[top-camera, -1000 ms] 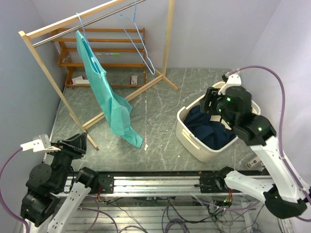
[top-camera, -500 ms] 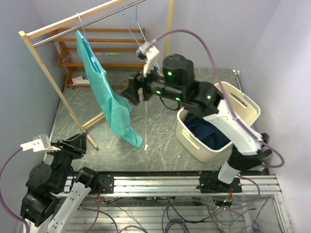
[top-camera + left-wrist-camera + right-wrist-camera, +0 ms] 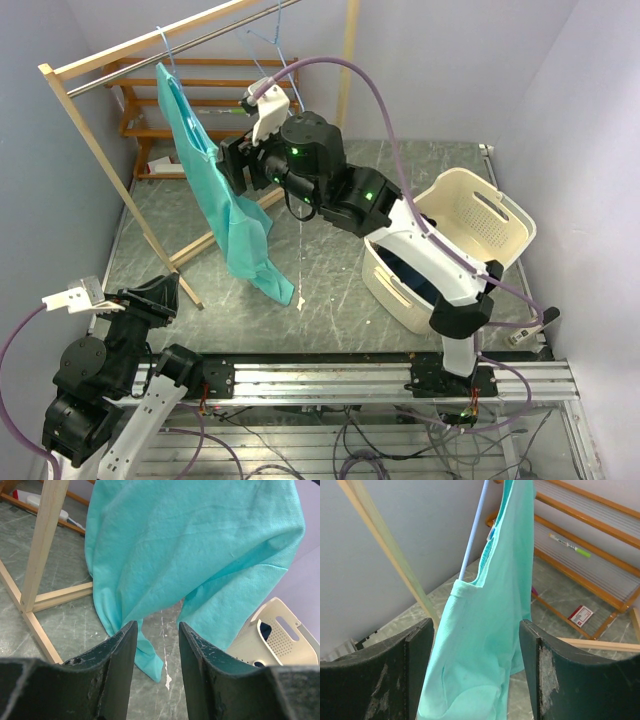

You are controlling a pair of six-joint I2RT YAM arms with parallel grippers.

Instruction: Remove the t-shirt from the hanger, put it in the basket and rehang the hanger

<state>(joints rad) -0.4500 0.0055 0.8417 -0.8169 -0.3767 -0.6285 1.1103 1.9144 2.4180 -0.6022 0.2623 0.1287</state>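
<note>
Both open and empty: right end effector (image 3: pixel 477 680) just beside the hanging teal t-shirt (image 3: pixel 215 190), left end effector (image 3: pixel 155 650) farther off; cream basket (image 3: pixel 470 210) right of it holds dark clothing (image 3: pixel 393 263).

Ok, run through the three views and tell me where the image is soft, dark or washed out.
Top external: evenly lit and sharp across, no glare, t-shirt crisp. Left wrist: left claw dark and slightly soft up close, t-shirt weave sharp. Right wrist: right claw in shade, t-shirt and hanger clear, wall pale but not blown out.
</note>
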